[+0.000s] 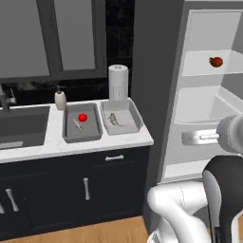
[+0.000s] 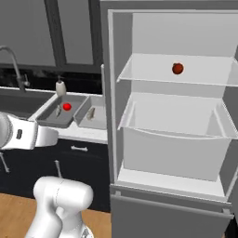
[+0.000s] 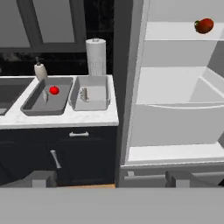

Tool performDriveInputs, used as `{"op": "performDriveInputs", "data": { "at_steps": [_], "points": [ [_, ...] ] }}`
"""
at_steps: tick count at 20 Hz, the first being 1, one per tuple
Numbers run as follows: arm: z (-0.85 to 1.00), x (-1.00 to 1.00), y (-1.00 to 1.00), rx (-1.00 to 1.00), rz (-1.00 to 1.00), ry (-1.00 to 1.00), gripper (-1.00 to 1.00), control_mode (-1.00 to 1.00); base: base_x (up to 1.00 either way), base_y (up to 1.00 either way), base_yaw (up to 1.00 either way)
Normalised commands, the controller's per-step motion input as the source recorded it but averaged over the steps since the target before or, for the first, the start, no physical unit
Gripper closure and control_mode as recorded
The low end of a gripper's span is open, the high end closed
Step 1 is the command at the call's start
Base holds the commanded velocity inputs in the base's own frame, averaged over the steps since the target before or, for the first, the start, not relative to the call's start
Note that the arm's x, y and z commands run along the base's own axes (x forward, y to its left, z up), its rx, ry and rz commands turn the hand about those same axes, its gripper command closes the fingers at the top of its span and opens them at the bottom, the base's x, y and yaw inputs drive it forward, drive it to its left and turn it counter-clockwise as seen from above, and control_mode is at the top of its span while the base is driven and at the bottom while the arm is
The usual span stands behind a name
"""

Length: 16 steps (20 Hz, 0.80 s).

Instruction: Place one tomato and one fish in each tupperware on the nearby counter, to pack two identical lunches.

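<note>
Fridge (image 2: 172, 121) stands open, smooth white shelves, prob so the last tomato (image 2: 177, 69) up top can be reached: round, dark red, alone on the shelf. Counter (image 1: 95, 144), white marble look w/ faint veins, carries both trays side by side. Darker tupperware (image 1: 81, 124) has a bright red tomato (image 1: 82, 117) plus a thin pale fish (image 1: 76, 124), with room to spare. Lighter tupperware (image 1: 120, 116) holds just a fish (image 1: 113, 119). Gripper (image 3: 111, 178) hangs back, jaws spread wide, holding nothing.
</note>
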Motion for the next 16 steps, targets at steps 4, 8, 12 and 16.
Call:
{"op": "performDriveInputs", "data": {
  "at_steps": [4,8,12,16],
  "points": [
    [0.0,0.0,0.0,0.0,0.0,0.0,-1.0,1.0,0.27,-0.75,0.0],
    [0.0,0.0,0.0,0.0,0.0,0.0,-1.0,1.0,0.11,-0.68,0.0],
    [0.0,0.0,0.0,0.0,0.0,0.0,-1.0,1.0,0.18,-0.39,0.0],
    [0.0,0.0,0.0,0.0,0.0,0.0,-1.0,1.0,0.34,-0.45,0.0]
  ]
}}
